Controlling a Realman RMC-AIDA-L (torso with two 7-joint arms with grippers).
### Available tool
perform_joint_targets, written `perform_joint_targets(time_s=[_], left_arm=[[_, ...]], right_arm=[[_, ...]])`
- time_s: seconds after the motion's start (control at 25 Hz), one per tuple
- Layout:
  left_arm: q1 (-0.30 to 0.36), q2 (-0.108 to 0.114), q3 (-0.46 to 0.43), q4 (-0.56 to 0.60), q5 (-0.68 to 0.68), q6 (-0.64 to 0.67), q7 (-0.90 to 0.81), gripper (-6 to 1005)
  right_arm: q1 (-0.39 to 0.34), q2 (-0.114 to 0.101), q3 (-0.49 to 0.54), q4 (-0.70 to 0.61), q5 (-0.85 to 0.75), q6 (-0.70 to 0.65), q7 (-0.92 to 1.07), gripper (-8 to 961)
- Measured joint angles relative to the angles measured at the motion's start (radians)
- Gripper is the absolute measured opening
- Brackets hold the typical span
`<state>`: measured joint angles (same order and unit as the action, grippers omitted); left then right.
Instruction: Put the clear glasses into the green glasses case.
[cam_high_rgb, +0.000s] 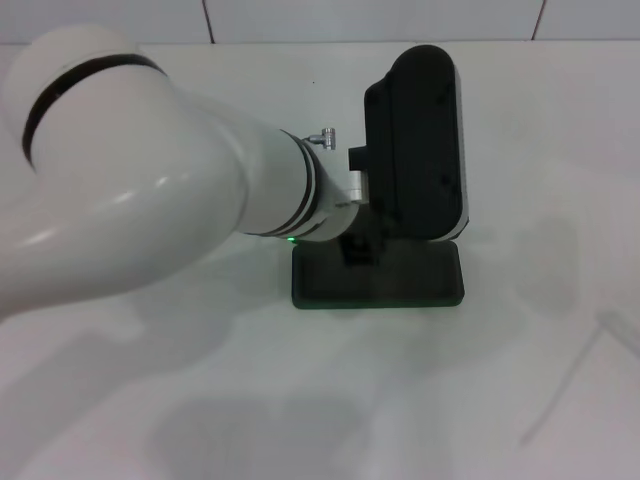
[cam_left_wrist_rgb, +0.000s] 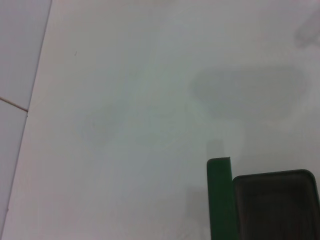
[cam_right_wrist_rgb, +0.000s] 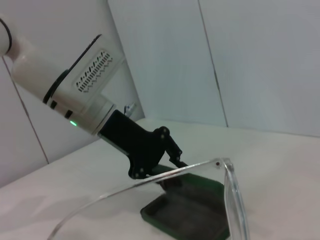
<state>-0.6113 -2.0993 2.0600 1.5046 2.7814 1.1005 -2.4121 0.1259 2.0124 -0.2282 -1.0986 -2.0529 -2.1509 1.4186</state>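
Note:
The green glasses case (cam_high_rgb: 400, 285) lies open at the middle of the white table, with its dark lining facing up (cam_right_wrist_rgb: 185, 220). My left arm reaches in from the left, and my left gripper (cam_high_rgb: 358, 245) comes down at the case's rear edge (cam_right_wrist_rgb: 176, 161). The left wrist view shows a green rim of the case (cam_left_wrist_rgb: 220, 200) beside dark lining. The clear glasses (cam_right_wrist_rgb: 150, 180) hang in the air right in front of the right wrist camera, nearer than the case and above table height. A faint thin trace of the clear glasses (cam_high_rgb: 570, 385) shows right of the case. My right gripper does not show.
The white table (cam_high_rgb: 520, 150) runs back to a tiled wall (cam_right_wrist_rgb: 260, 60). A bulky black and white housing (cam_high_rgb: 415, 140) on the left wrist sits above the case's far side. The big white left arm (cam_high_rgb: 150, 200) covers the table's left part.

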Motion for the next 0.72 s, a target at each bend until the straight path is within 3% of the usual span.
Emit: perform_joint_targets(time_s=[0.28,0.48,0.6,0.72], left_arm=[[0.014,0.002,-0.005,0.027,0.000,0.014,0.000,396],[0.024,0.003,-0.031,0.117,0.001,0.071,-0.017,502],[0.030,0.003,-0.048,0.309,0.027,0.169,-0.102,506],[0.060,0.002,-0.073,0.474,0.038,0.182,-0.170,509]], right_arm=[[0.000,0.000,0.009,0.008,0.005,-0.001,-0.006,118],[-0.001,0.000,0.010,0.011,0.007,-0.001,-0.012,118],[0.000,0.000,0.010,0.017,0.027,-0.001,-0.012,118],[0.007,0.000,0.006,0.070,0.115,0.000,-0.014,118]])
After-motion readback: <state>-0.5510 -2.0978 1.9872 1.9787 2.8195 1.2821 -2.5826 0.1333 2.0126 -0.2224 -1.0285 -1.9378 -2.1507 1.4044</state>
